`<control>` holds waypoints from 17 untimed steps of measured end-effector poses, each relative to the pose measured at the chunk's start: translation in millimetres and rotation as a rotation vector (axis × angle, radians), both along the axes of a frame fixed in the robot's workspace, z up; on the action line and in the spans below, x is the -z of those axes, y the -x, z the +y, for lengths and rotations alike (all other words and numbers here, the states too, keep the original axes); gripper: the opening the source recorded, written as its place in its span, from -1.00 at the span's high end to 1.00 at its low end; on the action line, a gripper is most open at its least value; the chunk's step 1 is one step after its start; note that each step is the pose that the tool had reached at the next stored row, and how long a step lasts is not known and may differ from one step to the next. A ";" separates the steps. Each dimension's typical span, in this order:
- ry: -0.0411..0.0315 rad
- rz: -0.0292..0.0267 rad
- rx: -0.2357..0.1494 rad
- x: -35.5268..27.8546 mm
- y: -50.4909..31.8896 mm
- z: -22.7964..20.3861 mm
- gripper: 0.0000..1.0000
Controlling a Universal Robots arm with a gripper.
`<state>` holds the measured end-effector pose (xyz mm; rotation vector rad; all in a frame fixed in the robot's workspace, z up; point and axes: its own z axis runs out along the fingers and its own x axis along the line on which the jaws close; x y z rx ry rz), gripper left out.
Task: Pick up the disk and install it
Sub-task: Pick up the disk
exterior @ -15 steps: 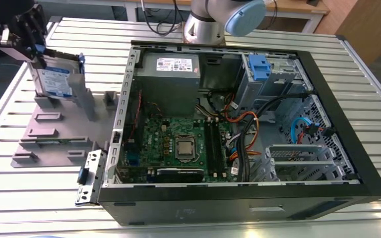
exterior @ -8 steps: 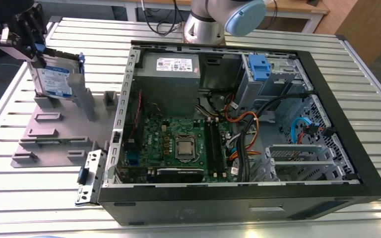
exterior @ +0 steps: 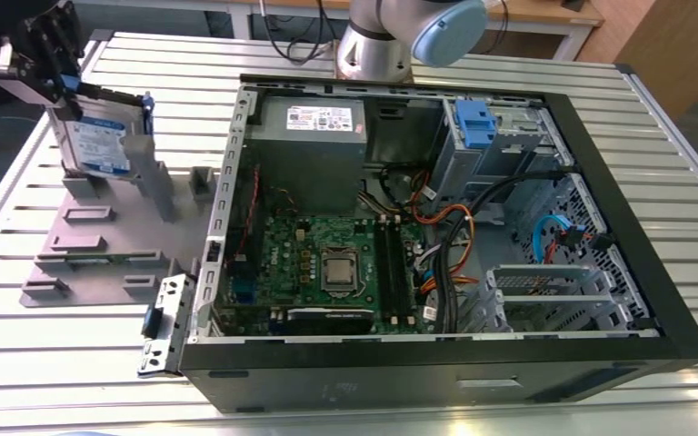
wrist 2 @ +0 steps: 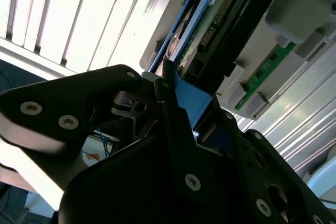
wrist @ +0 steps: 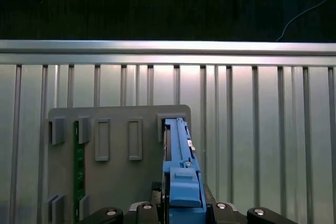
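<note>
The disk [exterior: 101, 141] stands on edge at the exterior view's left, its blue-and-white label facing the camera, a blue bracket along its edges. Its lower end sits at the upright posts of the grey holder plate [exterior: 106, 259]; I cannot tell whether it still rests in the slot. My gripper [exterior: 61, 84] reaches down from above and is shut on the disk's top edge. In both wrist views the fingers clamp the blue bracket: the gripper [wrist 2: 185, 103] holds the disk [wrist 2: 218, 22], and the gripper [wrist: 181, 209] holds the disk [wrist: 179, 150] over the holder plate [wrist: 115, 182].
An open computer case [exterior: 640, 272] lies on the slatted metal table [exterior: 676, 136], with a motherboard [exterior: 324, 263], a grey power supply box [exterior: 313, 150] and a blue latch [exterior: 474, 123] at the drive bay. A green memory stick [wrist: 79, 166] stands in the holder. The arm's base [exterior: 380, 41] rises behind the case.
</note>
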<state>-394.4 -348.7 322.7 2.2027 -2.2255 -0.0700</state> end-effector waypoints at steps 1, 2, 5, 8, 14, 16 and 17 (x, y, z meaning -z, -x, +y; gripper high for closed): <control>-0.0003 0.0000 0.000 -2.4 0.0 0.0 0.26; -0.0008 0.0001 0.000 -5.2 0.0 0.0 0.26; -0.0027 -0.0001 0.000 -15.9 0.0 0.0 0.26; -0.0036 0.0001 0.000 -29.4 0.0 0.0 0.26; -0.0037 0.0001 0.000 -56.8 0.0 0.0 0.26; -0.0037 0.0001 0.000 -65.8 0.0 0.0 0.26; -0.0037 0.0000 0.000 -70.3 0.0 0.0 0.26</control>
